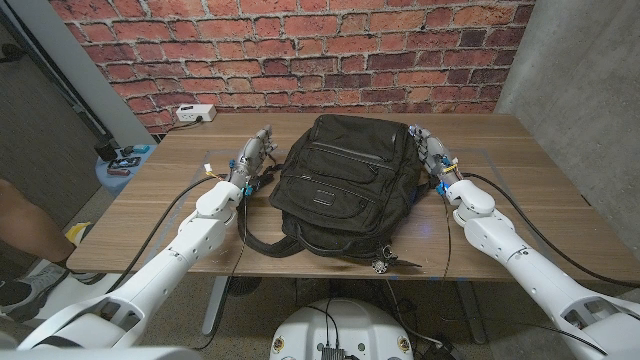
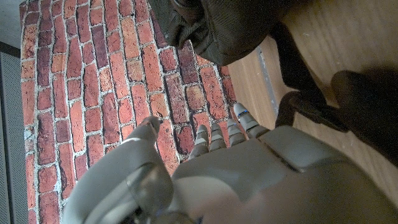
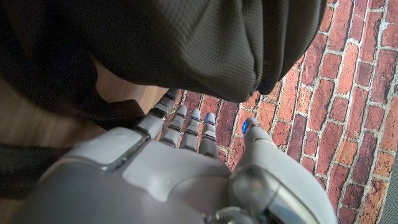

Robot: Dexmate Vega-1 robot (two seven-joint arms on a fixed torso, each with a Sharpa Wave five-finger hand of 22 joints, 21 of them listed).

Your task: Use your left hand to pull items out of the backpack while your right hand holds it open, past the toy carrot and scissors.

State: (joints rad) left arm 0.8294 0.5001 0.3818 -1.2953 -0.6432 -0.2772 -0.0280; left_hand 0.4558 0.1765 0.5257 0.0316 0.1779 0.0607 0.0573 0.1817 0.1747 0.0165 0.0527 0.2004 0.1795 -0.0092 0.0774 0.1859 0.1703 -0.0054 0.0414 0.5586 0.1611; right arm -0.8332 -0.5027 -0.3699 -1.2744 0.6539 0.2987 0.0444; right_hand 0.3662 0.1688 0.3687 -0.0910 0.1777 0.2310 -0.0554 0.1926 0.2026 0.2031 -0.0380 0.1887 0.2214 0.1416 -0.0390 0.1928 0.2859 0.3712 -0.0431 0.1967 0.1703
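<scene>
Head view: a wooden counter (image 1: 530, 190) stands before a red brick wall (image 1: 300, 50), with a grey wall to the robot's right and a white power strip (image 1: 196, 113) at the counter's far left corner. A black fabric backpack (image 1: 345, 185) lies closed in the middle of the counter, its straps lying on the counter short of the near edge. The left hand (image 1: 252, 158) stands just beside the backpack's left flank, its fingers (image 1: 262, 139) pointing toward the brick wall, apart and holding nothing. The right hand (image 1: 432, 152) stands just beside the backpack's right flank, fingers (image 1: 420, 135) likewise spread and empty. Bare counter lies outward of each hand, and a strip of it runs beyond the fingertips to the far edge. In the left wrist view the backpack bulges close beside the extended fingers (image 2: 217, 134); in the right wrist view its woven cloth hangs just past the fingertips (image 3: 186, 121). At the picture's left edge a person's leg (image 1: 25, 225) shows beside the counter.
</scene>
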